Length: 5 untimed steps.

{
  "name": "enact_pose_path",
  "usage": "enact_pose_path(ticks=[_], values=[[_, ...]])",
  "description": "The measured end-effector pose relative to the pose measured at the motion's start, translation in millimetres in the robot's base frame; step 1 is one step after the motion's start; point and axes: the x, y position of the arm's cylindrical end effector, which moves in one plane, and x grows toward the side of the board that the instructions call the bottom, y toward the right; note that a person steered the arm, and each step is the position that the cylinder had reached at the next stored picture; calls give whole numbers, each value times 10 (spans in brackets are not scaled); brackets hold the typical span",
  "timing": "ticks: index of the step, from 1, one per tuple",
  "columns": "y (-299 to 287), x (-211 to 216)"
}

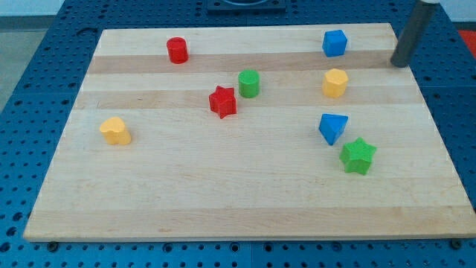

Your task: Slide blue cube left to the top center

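The blue cube (335,42) sits near the top edge of the wooden board (223,193), right of centre. My tip (401,64) is at the lower end of the dark rod at the view's top right, near the board's right edge. It stands to the right of the blue cube and slightly lower in the view, with a clear gap between them.
A red cylinder (177,50) is at the top left. A green cylinder (248,83) and a red star (222,102) are near the centre. A yellow hexagonal block (335,83) is below the blue cube. A blue triangular block (332,128), a green star (358,155) and a yellow heart (115,130) lie lower.
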Motion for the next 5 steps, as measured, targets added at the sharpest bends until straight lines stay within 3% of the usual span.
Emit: enact_pose_path(ticks=[2, 5], values=[[-168, -380], [-287, -381]])
